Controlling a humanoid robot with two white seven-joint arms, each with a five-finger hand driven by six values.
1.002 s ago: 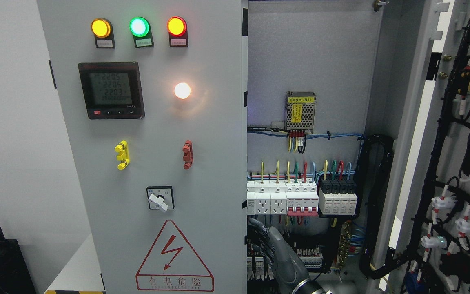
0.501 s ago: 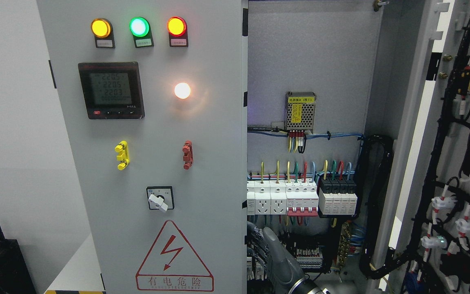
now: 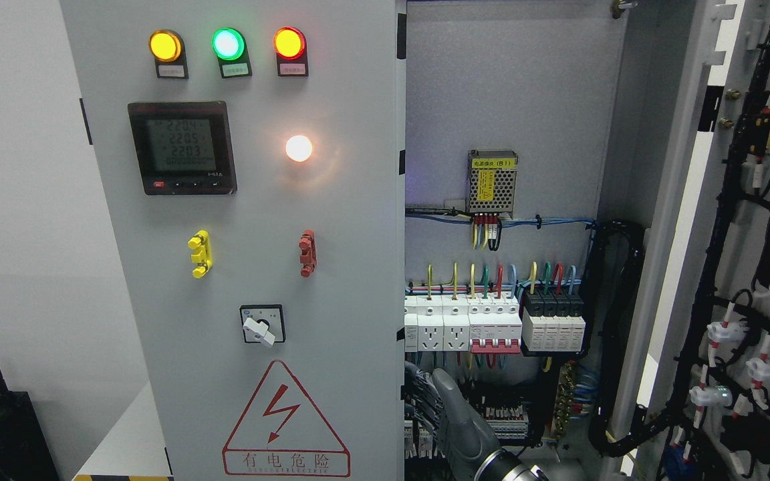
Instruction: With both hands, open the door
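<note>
My right hand (image 3: pixel 448 414) reaches up inside the open cabinet, at the free edge of the left door (image 3: pixel 251 267).

My fingers (image 3: pixel 418 394) curl round the inner edge of that door near its bottom, gripping it from behind; my forearm comes in from the lower right. Just above my hand sits the row of white breakers (image 3: pixel 492 327), with coloured wires (image 3: pixel 492 277) rising from them, and higher on the back panel a small mesh-cased power supply (image 3: pixel 492 182). The left door faces me, carrying three lit lamps (image 3: pixel 226 44), a digital meter (image 3: pixel 182 147), a rotary switch (image 3: pixel 262 325) and a red warning triangle (image 3: pixel 285 421). The right door (image 3: pixel 759 267) stands swung wide open, wiring on its inside.
</note>
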